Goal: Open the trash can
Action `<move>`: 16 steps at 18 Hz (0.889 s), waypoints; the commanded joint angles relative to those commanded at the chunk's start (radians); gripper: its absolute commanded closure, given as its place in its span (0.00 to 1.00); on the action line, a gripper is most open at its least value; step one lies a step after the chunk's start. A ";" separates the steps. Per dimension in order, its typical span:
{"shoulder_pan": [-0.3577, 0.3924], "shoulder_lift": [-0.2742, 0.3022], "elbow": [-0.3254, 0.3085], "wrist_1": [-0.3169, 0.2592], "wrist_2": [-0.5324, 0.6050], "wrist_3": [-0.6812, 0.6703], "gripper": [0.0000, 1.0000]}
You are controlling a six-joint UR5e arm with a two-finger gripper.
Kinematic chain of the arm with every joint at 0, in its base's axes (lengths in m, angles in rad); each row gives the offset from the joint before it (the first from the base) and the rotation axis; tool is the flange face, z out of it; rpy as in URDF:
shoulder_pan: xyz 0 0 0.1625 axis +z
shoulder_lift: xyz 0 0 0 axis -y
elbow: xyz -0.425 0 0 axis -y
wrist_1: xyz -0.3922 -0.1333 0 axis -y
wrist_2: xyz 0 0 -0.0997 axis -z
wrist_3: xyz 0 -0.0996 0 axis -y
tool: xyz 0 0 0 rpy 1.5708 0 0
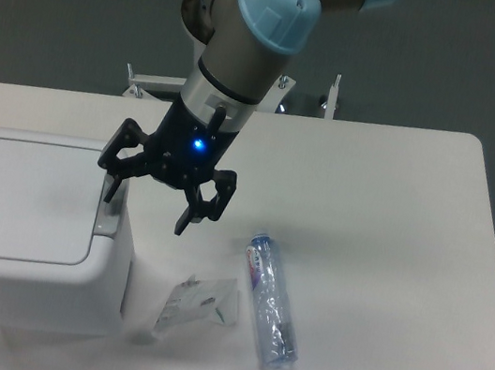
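Note:
The trash can (21, 233) is a large boxy white bin at the left of the table, its flat lid (17, 199) shut. A small grey push-button latch (107, 217) sits at the lid's right edge. My gripper (147, 204) hangs open just above and right of that edge. One finger (115, 184) is right over the latch, the other is out over the table. Whether the first finger touches the latch I cannot tell.
A clear plastic bottle (270, 305) lies on the white table (392, 228) right of the bin. A crumpled clear wrapper (199, 302) lies between the bin and the bottle. Metal clamps (334, 95) stand at the table's far edge.

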 joint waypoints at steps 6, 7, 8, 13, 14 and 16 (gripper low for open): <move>0.000 0.000 -0.002 0.023 0.003 0.002 0.00; 0.000 -0.005 -0.002 0.034 0.003 0.002 0.00; 0.000 -0.006 0.000 0.037 0.003 0.002 0.00; 0.000 -0.011 -0.003 0.037 0.029 0.012 0.00; 0.000 -0.012 -0.003 0.037 0.032 0.011 0.00; 0.000 -0.012 -0.002 0.037 0.032 0.011 0.00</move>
